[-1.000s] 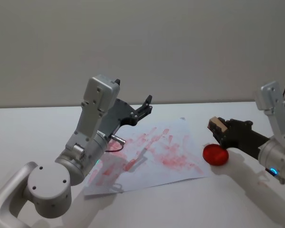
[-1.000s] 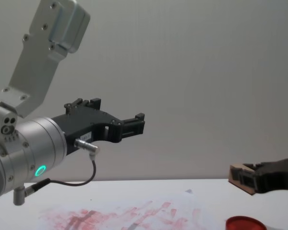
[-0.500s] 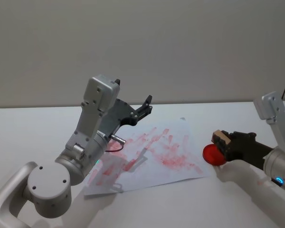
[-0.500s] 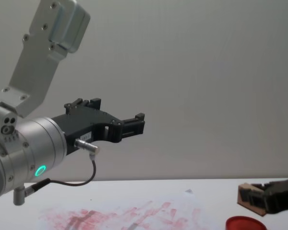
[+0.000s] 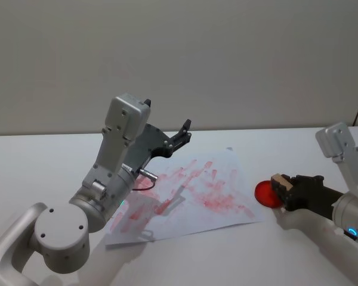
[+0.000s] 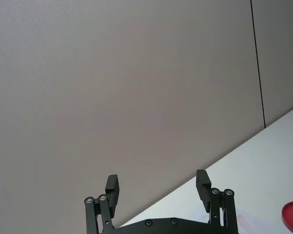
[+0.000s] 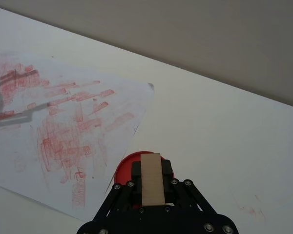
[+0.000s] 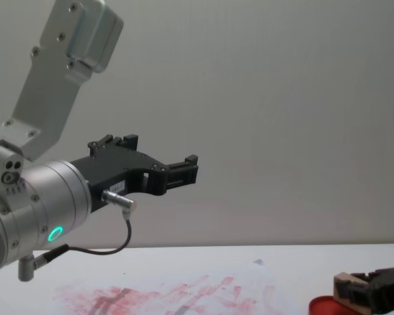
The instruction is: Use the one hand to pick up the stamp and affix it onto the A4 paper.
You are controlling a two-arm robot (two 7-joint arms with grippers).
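While we look down from the head camera, we note each item in turn.

Right gripper: we find it low over the table at the right side, clenched on the stamp; in the right wrist view both black fingers press the block's long sides.

Stamp: we see the light-tan wooden block held between those fingers, at the right edge of the ink pad. In the chest view the stamp sits at the pad's rim; whether it touches the pad we cannot tell.

Ink pad: we see a red round disc lying on the table just beside the paper's right edge.

A4 paper: we find the white sheet flat on the table, smeared with red marks and a few grey streaks, between the two arms and apart from the stamp.

Left gripper: we see it raised well above the paper, its fingers spread apart and holding nothing, as the left wrist view shows.

Table: we see a plain white top under everything.
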